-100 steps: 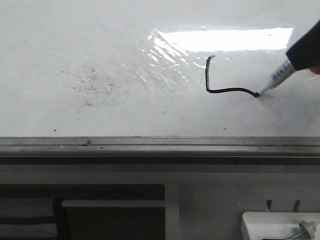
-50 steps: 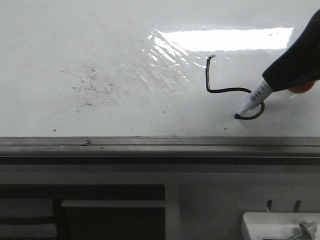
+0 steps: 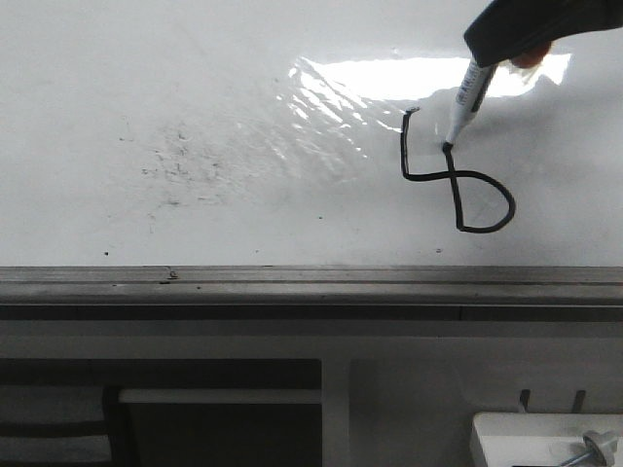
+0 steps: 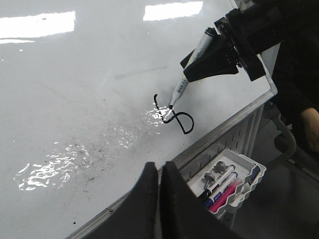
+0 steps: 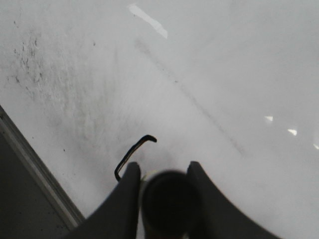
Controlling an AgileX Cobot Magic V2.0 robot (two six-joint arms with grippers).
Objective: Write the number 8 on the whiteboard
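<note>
The whiteboard (image 3: 195, 78) is a glossy white board with a glare patch. On it is a partly drawn number 8 (image 3: 458, 180) in thin black line: the lower loop is closed and the upper part is open on its right side. It also shows in the left wrist view (image 4: 175, 117) and partly in the right wrist view (image 5: 130, 154). My right gripper (image 3: 511, 34) is shut on a white marker (image 3: 465, 105), whose tip touches the board at the line's upper end. The gripper (image 5: 162, 172) hides most of the figure in its own view. My left gripper (image 4: 158, 169) is shut and empty over the board's near edge.
A grey metal rail (image 3: 311, 282) runs along the board's near edge. Faint grey smudges (image 3: 180, 161) lie left of the figure. A white tray (image 4: 249, 172) with several spare markers hangs below the rail. White furniture with dark openings (image 3: 336, 409) stands below.
The marker has moved from the lower loop's bottom up and left across the middle stroke, closing the lower loop and extending the line upward. The right gripper now sits higher in the front view.
</note>
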